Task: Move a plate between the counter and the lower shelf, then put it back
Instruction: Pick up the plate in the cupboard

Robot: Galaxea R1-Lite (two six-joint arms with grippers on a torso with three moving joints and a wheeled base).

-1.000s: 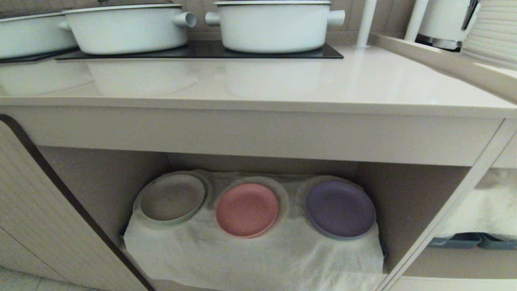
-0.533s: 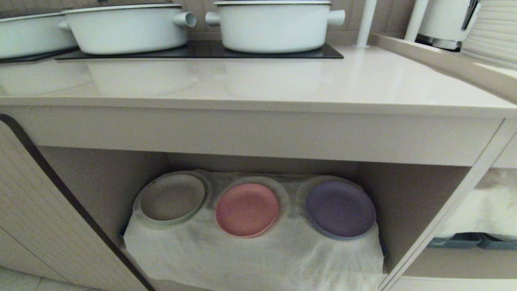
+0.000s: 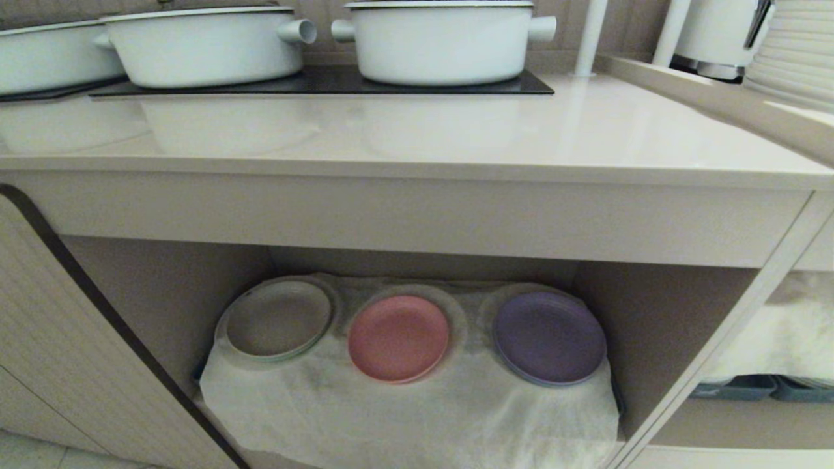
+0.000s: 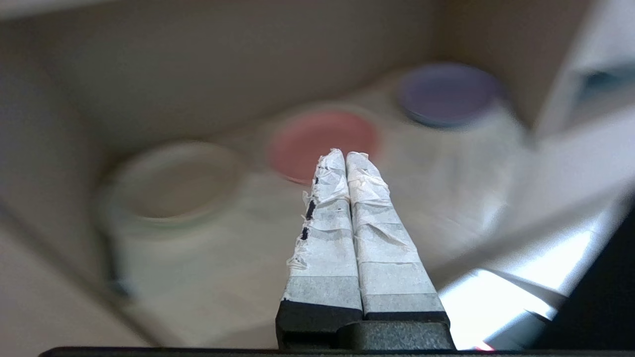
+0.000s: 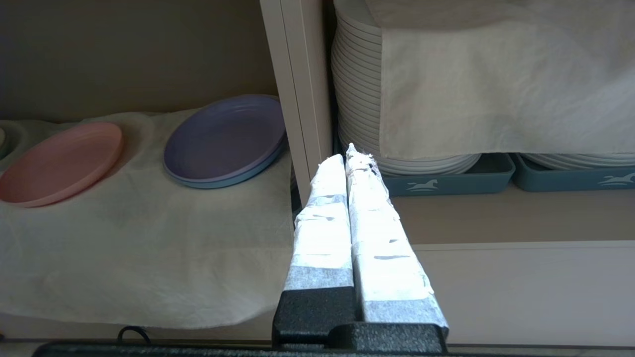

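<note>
The pink plate [image 3: 398,337] lies flat on the white cloth of the lower shelf [image 3: 417,417], between a beige plate [image 3: 276,319] and a purple plate [image 3: 549,337]. Above them runs the glossy beige counter [image 3: 456,133]. Neither arm shows in the head view. In the left wrist view my left gripper [image 4: 346,156] is shut and empty, outside the cubby, pointing toward the pink plate [image 4: 322,144]. My right gripper [image 5: 347,156] is shut and empty too, in front of the divider post [image 5: 297,99], with the pink plate [image 5: 59,161] off to one side.
Two white pots [image 3: 208,45] [image 3: 443,40] stand on the black hob [image 3: 326,83] at the counter's back. A cabinet door [image 3: 78,339] stands open at the left. The right cubby holds stacked white plates [image 5: 362,99] under a cloth in blue-grey trays [image 5: 446,181].
Nothing has shifted in the head view; plates, pots and counter stand as before, and no arm has come into it.
</note>
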